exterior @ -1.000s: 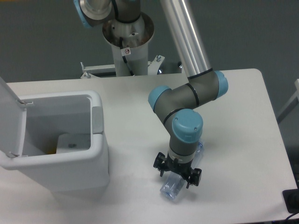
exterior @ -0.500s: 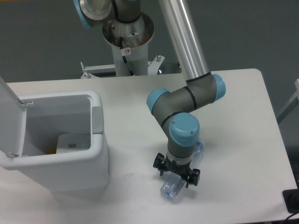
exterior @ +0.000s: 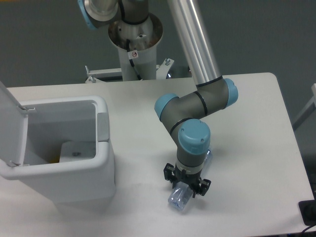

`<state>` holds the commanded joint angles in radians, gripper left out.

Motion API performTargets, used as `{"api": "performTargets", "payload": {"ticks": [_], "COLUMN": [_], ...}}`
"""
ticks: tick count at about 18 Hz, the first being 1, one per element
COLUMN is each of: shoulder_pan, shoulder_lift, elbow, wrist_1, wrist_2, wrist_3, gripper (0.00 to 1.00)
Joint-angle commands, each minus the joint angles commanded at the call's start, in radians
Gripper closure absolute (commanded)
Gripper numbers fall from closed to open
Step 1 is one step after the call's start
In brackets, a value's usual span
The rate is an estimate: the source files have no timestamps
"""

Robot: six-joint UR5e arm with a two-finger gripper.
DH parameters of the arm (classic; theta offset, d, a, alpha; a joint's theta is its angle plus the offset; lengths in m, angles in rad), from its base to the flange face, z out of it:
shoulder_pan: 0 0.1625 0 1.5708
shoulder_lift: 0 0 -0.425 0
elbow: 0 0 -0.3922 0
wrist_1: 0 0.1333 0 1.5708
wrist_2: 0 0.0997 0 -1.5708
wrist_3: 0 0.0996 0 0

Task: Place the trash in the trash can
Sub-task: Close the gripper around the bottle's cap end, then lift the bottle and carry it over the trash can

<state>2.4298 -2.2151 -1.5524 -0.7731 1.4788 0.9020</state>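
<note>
While narrowed, end effector straddles bottle (touching).

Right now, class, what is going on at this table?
A single robot arm has its gripper down over a crushed clear plastic bottle lying on the white table, near the front edge. The fingers straddle the bottle, but whether they have closed on it cannot be told. The trash can stands to the left with its lid swung open. The bottle is on the table, not in the can.
</note>
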Motion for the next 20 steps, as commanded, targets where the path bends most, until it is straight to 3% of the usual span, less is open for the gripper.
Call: {"api": "performTargets", "payload": {"ticks": [5,11,15,17,18,20], "shoulder_pan": [0.000,0.000,0.012,0.041,0.058,0.066], "shoulder_lift": [0.003,0.006,0.055,0.098,0.127,0.164], "elbow": [-0.002,0.000,0.017,0.020,0.031,0.064], "wrist_1": [0.000,0.000,0.020,0.026,0.063,0.126], "wrist_2": [0.002,0.000,-0.017,-0.107,-0.215,-0.284], "wrist_3": [-0.005,-0.005,-0.005,-0.029,-0.090,-0.243], "gripper": [0.37,0.37,0.37,0.37,0.37,0.37]}}
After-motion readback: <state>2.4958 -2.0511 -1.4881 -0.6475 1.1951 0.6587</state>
